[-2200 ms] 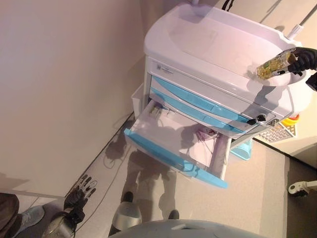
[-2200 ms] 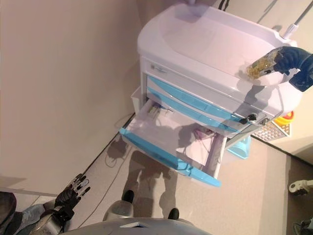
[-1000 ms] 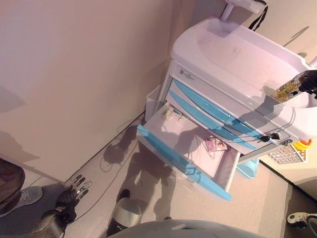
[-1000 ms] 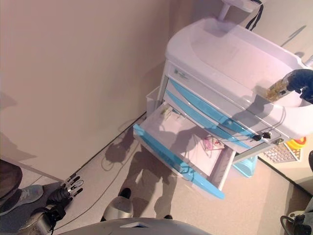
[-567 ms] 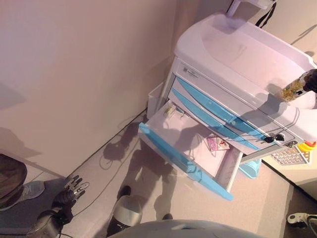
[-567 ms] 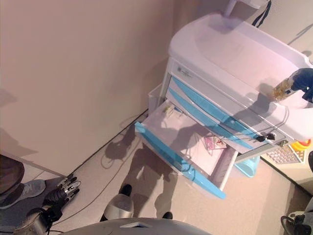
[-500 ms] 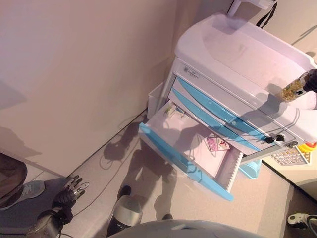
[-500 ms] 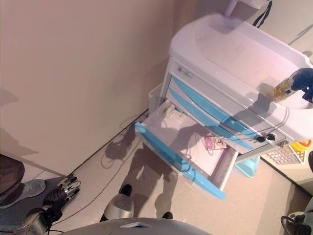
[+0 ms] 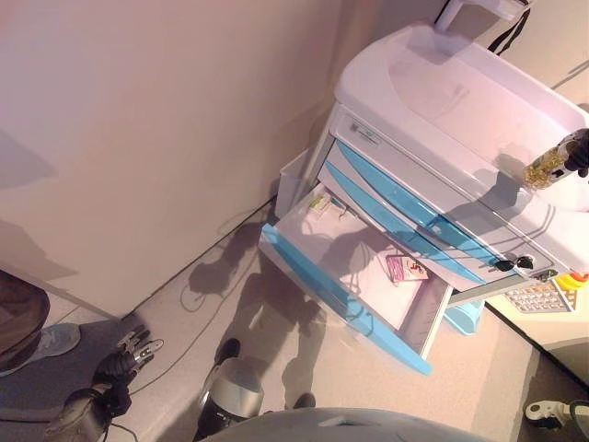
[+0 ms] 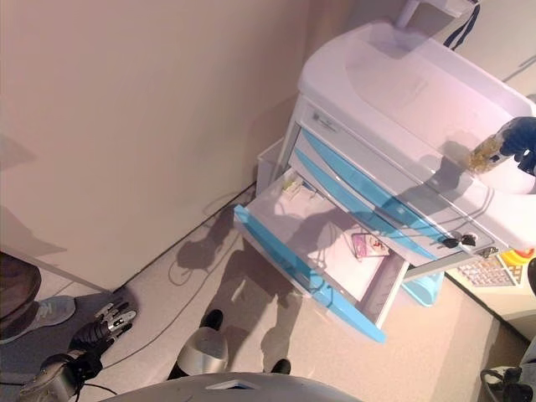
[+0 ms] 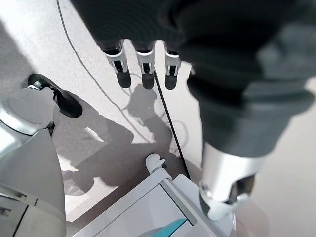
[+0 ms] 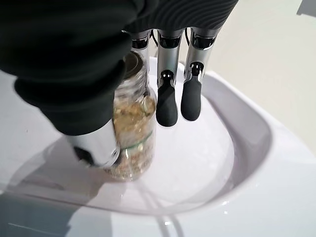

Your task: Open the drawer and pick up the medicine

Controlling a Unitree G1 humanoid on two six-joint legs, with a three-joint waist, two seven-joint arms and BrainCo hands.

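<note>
The white cart [image 9: 442, 92] has its lowest blue-fronted drawer [image 9: 322, 295] pulled open. A pink packet [image 9: 406, 268] and a small box [image 9: 320, 203] lie inside. My right hand [image 10: 517, 134] is over the cart top's right corner, opening around a clear medicine bottle [image 9: 548, 168] full of yellow capsules. In the right wrist view the bottle [image 12: 131, 128] sits between thumb and fingers [image 12: 168, 98], its base at the cart's white recessed top [image 12: 237, 148]. My left hand [image 9: 124, 354] hangs open low beside the floor, far from the cart, and holds nothing in its own view [image 11: 143, 64].
A plain wall runs along the left. A person's shoe [image 9: 37, 341] shows at the lower left. A cable [image 9: 198, 322] lies on the floor before the drawer. A white side bin [image 9: 293, 180] hangs on the cart; a blue bin [image 9: 469, 318] stands at its right.
The whole picture has shifted, so the camera moved. My right hand is opening around the bottle at the cart's right corner. The drawer stays open and my left hand stays low.
</note>
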